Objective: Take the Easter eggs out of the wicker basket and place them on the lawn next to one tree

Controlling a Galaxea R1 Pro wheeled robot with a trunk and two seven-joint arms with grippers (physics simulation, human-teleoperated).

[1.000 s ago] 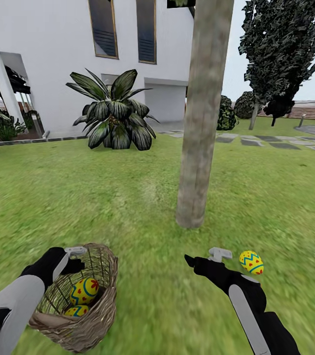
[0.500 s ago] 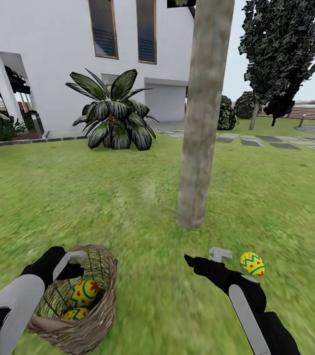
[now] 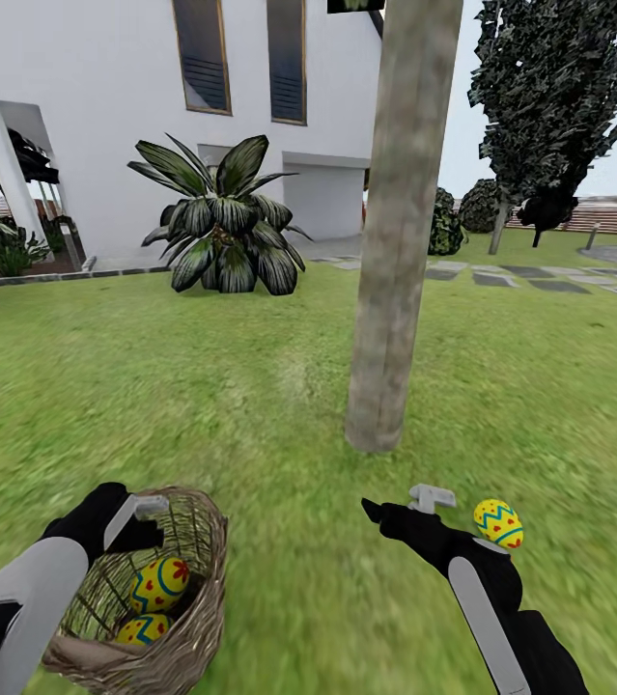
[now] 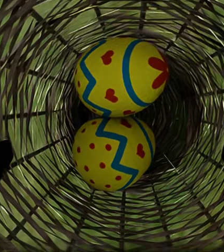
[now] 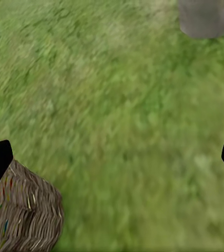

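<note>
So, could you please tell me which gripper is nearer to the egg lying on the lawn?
Right. The right gripper hangs just beside the egg on the lawn, near the tree; the left gripper is across the grass at the wicker basket rim.

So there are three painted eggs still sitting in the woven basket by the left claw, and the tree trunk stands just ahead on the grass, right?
Not three. The left wrist view shows two Easter eggs in the wicker basket. The head view shows the third egg on the lawn beyond the right arm. The tree does stand just ahead.
</note>
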